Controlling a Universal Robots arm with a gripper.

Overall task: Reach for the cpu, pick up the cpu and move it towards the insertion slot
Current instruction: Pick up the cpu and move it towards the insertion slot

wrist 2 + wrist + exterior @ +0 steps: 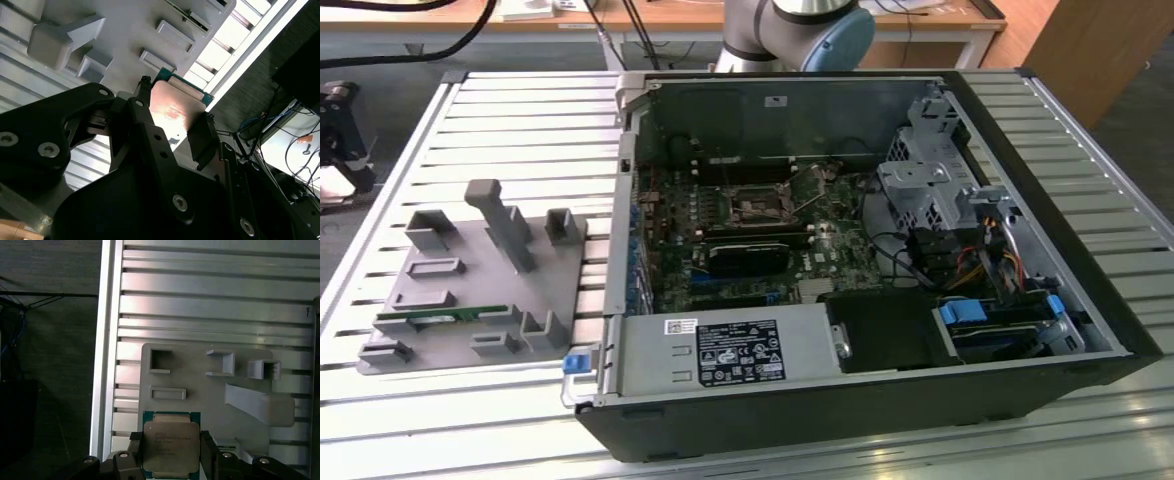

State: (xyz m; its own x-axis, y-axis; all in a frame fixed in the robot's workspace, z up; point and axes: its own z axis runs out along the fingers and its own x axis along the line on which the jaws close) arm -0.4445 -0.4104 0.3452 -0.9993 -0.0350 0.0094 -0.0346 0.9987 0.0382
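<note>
One grey fixture plate [454,290] lay on the slatted aluminium table [520,120] at the exterior view's left, with a thin green memory stick [447,317] seated in a slot toward the plate's near side. To the right of the plate stood the open computer case [854,425], its motherboard exposed. A silver-grey power supply [734,352] with a black label sat against the case's near wall. The insertion slot [757,206], a square socket with a metal frame and a dark centre, sat near the middle of the board, just beyond a black card. A metal drive cage [927,190] occupied the right-hand side of the case, and the arm's base [801,25] rose behind the case. In both wrist views the gripper [171,452] was clenched on the cpu [171,442]. Its black fingers [207,452] pressed against two opposite edges of the chip, whose metal top and green rim faced the first wrist camera. The cpu hung over the fixture plate, near the plate's edge beside the table's side rail and well apart from the insertion slot. In the second wrist view, the chip's metal face caught a reddish reflection.
</note>
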